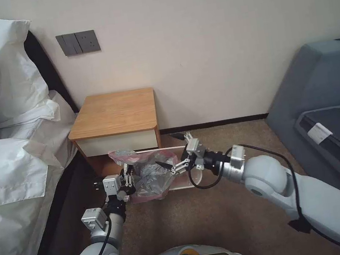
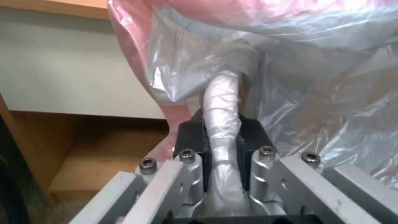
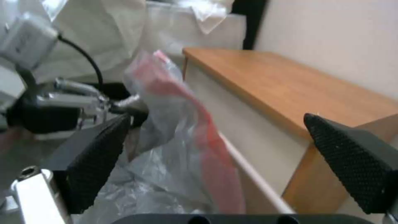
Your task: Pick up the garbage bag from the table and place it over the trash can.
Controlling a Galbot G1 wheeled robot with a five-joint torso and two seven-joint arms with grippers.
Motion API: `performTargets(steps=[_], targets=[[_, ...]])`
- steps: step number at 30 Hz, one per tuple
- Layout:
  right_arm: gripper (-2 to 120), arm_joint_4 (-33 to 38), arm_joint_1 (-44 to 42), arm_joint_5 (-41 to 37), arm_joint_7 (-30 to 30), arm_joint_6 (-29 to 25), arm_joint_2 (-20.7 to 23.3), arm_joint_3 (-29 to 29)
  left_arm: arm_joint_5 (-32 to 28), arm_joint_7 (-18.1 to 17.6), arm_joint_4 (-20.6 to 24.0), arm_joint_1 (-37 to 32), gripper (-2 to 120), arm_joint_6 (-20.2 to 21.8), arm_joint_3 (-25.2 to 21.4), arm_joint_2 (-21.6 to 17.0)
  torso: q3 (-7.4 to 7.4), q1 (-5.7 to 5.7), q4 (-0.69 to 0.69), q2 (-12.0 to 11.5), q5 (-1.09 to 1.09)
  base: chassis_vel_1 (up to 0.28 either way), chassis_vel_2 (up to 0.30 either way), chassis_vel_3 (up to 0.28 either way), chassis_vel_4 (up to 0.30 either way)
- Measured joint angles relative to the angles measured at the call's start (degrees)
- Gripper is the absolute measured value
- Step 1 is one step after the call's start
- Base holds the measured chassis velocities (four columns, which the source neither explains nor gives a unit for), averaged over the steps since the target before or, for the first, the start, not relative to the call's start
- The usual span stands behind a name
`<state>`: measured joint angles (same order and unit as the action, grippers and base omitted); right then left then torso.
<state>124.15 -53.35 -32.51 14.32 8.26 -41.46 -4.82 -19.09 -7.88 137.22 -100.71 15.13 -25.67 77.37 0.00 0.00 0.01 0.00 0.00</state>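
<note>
The garbage bag (image 1: 151, 174) is a crinkly greyish-clear sack with a pink rim. It hangs bunched over the left half of the cream-white trash can (image 1: 181, 146), which stands on the carpet in front of the table (image 1: 113, 112). My left gripper (image 1: 127, 176) is at the bag's left side, shut on a twisted strand of the garbage bag (image 2: 290, 77); the left gripper (image 2: 222, 137) pinches it between its black pads. My right gripper (image 1: 168, 149) hovers wide open over the can's right part. The right gripper (image 3: 215, 119) has bag film (image 3: 178, 140) by one pad (image 3: 95, 161).
A bed with white pillows (image 1: 9, 124) lies close on the left, and a grey armchair (image 1: 321, 93) on the right. The wall stands behind the table. Open carpet (image 1: 216, 218) lies between me and the can. The table's drawer front (image 2: 62, 62) is close to the left gripper.
</note>
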Motion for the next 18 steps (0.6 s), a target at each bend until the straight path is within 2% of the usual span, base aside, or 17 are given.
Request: performTargets(steps=[3,5,6,8,9,12,14,15,18], targets=[[98,-1.03,1.03,0.84,0.20,0.00,-0.62,-1.63,0.08,-0.17,0.07,-0.10,9,0.02,-0.08,0.00,0.00,0.00,0.00,0.00,0.00,0.000,0.000,0.000,0.000],[90,-1.47,1.24,1.45,0.46,-0.03,-1.17,-2.35,0.14,-0.20,0.02,-0.18,9,0.05,-0.14,-0.12,0.00,0.00,-0.01,0.00,0.00,0.000,0.000,0.000,0.000],[90,-1.47,1.24,1.45,0.46,-0.03,-1.17,-2.35,0.14,-0.20,0.02,-0.18,9,0.05,-0.14,-0.12,0.00,0.00,-0.01,0.00,0.00,0.000,0.000,0.000,0.000],[81,-1.45,1.10,1.75,0.68,-0.09,-1.24,-2.36,0.18,-0.20,-0.25,-0.18,9,0.07,-0.14,-0.21,0.00,0.00,-0.02,0.00,0.00,0.000,0.000,0.000,0.000],[81,-1.45,1.10,1.75,0.68,-0.09,-1.24,-2.36,0.18,-0.20,-0.25,-0.18,9,0.07,-0.14,-0.21,0.00,0.00,-0.02,0.00,0.00,0.000,0.000,0.000,0.000],[64,-1.40,0.84,2.15,0.89,-0.36,-1.20,-2.24,0.21,-0.24,-0.69,0.12,9,0.11,0.31,-0.13,0.00,0.00,-0.01,0.00,-0.01,0.000,0.000,0.000,0.000],[62,-1.40,0.69,2.25,0.92,-0.45,-1.22,-2.20,0.21,-0.27,-0.76,0.18,9,0.11,0.42,-0.12,0.00,0.00,-0.01,0.00,-0.01,0.000,0.000,0.000,0.000],[54,-1.40,0.32,2.35,0.95,-0.56,-1.36,-2.04,0.21,-0.32,-0.92,0.27,9,0.13,0.57,-0.15,0.00,0.00,-0.02,0.00,-0.01,0.000,0.000,0.000,0.000],[47,-1.39,0.07,2.38,0.98,-0.63,-1.48,-1.79,0.22,-0.36,-1.09,0.33,9,0.15,0.58,-0.23,0.00,0.00,-0.02,0.00,0.00,0.000,0.000,0.000,0.000]])
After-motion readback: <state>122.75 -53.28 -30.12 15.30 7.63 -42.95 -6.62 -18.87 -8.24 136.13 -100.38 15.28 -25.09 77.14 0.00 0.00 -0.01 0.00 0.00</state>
